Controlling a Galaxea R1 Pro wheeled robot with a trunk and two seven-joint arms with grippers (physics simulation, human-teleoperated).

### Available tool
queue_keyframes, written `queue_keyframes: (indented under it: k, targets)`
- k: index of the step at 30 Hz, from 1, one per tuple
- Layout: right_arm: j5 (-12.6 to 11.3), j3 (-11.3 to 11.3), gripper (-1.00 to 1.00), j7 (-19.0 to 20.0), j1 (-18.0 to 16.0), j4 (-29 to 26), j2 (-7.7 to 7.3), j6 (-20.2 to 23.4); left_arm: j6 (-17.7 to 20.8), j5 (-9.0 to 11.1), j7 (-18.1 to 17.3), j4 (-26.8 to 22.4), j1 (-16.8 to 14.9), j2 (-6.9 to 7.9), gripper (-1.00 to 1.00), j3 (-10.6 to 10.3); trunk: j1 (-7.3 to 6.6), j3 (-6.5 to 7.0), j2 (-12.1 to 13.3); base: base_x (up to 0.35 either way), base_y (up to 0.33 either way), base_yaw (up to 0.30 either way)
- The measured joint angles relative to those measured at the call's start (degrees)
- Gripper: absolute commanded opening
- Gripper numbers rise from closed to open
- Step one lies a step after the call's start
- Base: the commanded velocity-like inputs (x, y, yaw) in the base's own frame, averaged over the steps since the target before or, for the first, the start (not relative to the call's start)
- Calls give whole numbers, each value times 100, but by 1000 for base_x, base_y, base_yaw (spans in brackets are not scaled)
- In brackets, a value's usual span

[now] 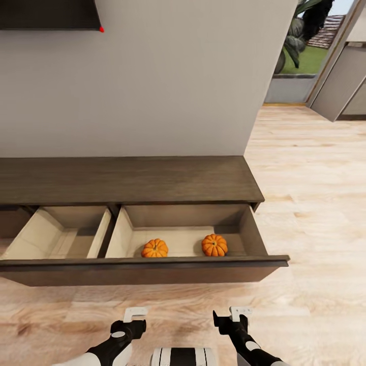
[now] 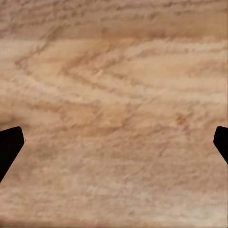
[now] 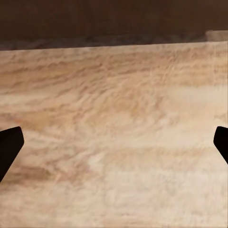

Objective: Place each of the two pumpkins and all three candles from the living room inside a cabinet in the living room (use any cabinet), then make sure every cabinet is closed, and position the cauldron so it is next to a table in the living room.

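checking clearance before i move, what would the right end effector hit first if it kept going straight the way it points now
Most likely the bare wood floor. The right end effector is open and empty, aimed down at the boards; the cabinet sits at the far edge of its view, so depth is uncertain.

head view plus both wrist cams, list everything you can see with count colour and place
pumpkins: two, orange, apart in the right open drawer, near its front
cabinet: one, dark brown, against the wall, pulled-out front with two pale compartments open
left compartment: pale wood, nothing seen inside
floor: light wood, under and right of the cabinet
wall: grey, behind the cabinet
dark panel: one, top left on the wall
glass door: upper right, plants outside
left gripper: open, over floor
right gripper: open, over floor
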Motion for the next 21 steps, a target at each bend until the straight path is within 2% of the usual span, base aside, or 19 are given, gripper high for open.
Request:
queue_keyframes:
  k: [9,14,21]
  targets:
    - [102,30,100,-13,0,-17,-3,7,0,1,2,-1,0,2,100,10,198,-162,-361,0,0,41]
    - [106,243,100,-38,0,-25,-5,11,0,1,0,-75,-3,-10,100,24,302,-252,-550,0,0,1]
    - [98,295,100,-59,-10,-36,-11,12,0,-7,15,-296,-17,2,100,21,320,-407,-560,0,0,0]
